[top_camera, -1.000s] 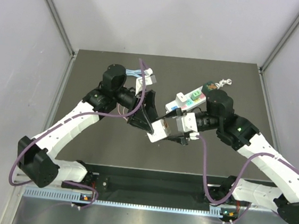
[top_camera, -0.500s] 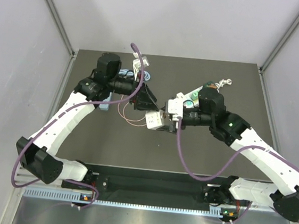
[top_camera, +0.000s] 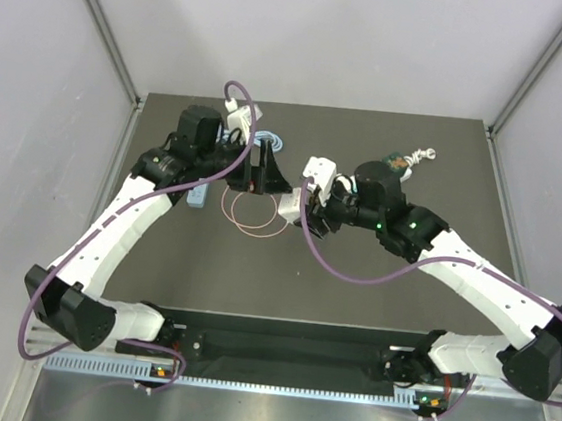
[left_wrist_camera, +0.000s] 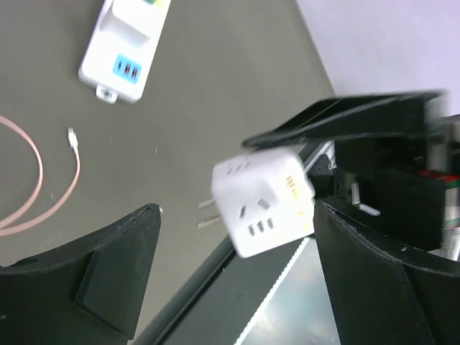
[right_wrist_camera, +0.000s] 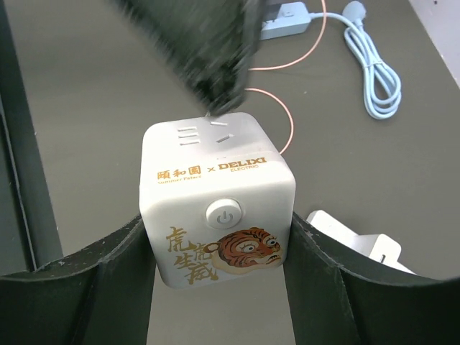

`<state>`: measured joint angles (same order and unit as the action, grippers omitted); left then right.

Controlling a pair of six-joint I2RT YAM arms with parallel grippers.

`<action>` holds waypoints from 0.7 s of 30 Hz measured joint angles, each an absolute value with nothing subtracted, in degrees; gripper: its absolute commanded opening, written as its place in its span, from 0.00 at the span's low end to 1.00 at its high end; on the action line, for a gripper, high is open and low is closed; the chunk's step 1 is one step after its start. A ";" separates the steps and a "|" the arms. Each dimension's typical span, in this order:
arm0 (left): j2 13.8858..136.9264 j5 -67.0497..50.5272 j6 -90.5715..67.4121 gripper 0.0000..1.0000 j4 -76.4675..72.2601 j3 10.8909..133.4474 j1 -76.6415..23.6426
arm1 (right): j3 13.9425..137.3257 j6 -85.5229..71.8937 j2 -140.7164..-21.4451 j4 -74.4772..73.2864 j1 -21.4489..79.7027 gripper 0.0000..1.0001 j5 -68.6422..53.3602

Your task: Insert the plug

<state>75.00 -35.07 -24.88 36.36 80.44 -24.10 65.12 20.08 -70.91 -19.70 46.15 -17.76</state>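
Note:
The plug is a white cube point(right_wrist_camera: 219, 215) with a tiger print, a power button and two metal prongs point(left_wrist_camera: 208, 212). My right gripper point(right_wrist_camera: 219, 244) is shut on its two sides and holds it above the dark mat point(top_camera: 355, 269). From above, the cube point(top_camera: 289, 206) hangs between both arms. My left gripper point(top_camera: 262, 173) is open just beyond it, touching nothing. In the left wrist view the left gripper point(left_wrist_camera: 237, 215) frames the cube without contact. A white power strip point(left_wrist_camera: 126, 43) with blue ports lies flat on the mat.
A pink cable loop point(top_camera: 251, 212) and a coiled light-blue cord point(right_wrist_camera: 374, 72) lie on the mat just left of the middle. A small pale-blue strip point(top_camera: 199, 195) sits beside them. A green item with a bundled white cord lies at the far right.
My left gripper opened, let go of the cube and drew back toward the far left. My right arm carried the cube down and away from the near edge.

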 measured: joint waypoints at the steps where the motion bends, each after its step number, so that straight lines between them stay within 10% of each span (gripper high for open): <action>1: 74.65 -34.65 -25.47 0.92 36.38 79.35 -24.16 | 65.12 19.62 -70.96 -19.22 46.24 0.00 -17.17; 21: 74.06 -33.80 -28.82 0.96 33.89 72.34 -25.98 | 65.36 15.81 -76.25 -18.00 47.64 0.00 -14.72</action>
<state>74.06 -33.80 -28.82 33.89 72.34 -25.98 65.36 15.81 -76.25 -18.00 47.64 -14.72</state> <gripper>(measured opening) 0.964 0.601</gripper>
